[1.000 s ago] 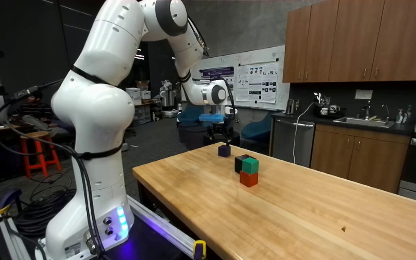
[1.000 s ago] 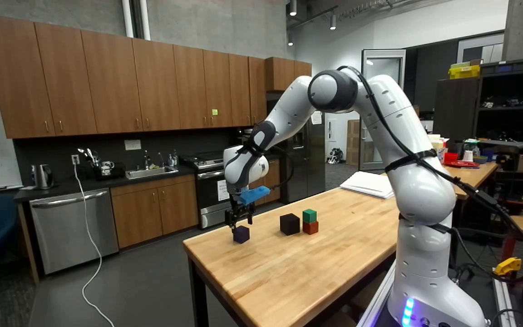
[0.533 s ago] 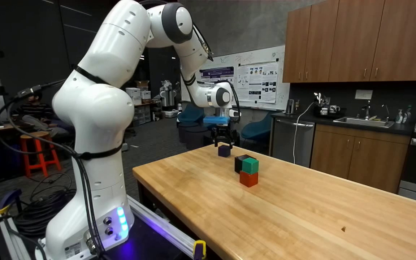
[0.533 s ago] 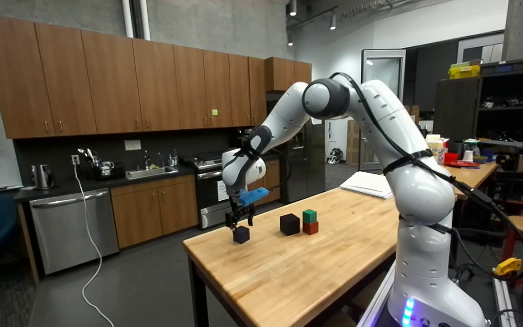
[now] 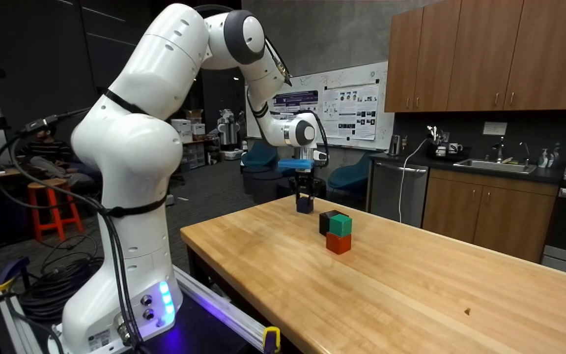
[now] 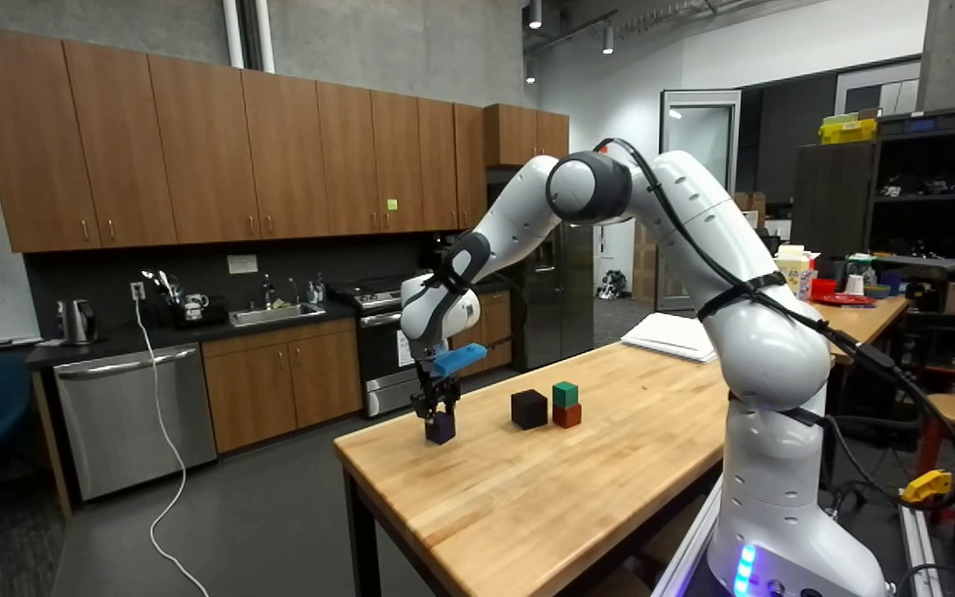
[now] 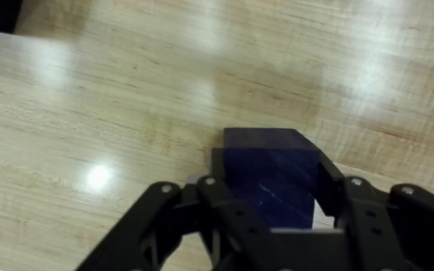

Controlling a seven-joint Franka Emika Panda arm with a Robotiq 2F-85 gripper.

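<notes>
Over table (image 5: 322, 285), arm (image 5: 138, 147) dips slightly; gripper (image 7: 272, 165) pulls in from wider spread moment ago, so grasp looks made; black block (image 5: 325, 223) at 4 o'clock of dark purple cube (image 5: 304, 205) in exterior view; cube rests on table, fingers (image 7: 217, 165) part-closed, snug against its 9 and 3 o'clock sides in wrist view

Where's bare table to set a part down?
Free: the table between the red cube and the white stack, bare but for a small speck; also from that cube to the table's robot-side edge. Crowded: the corner where the gripper straddles the purple cube; the black cube beside the green cube on red.
</notes>
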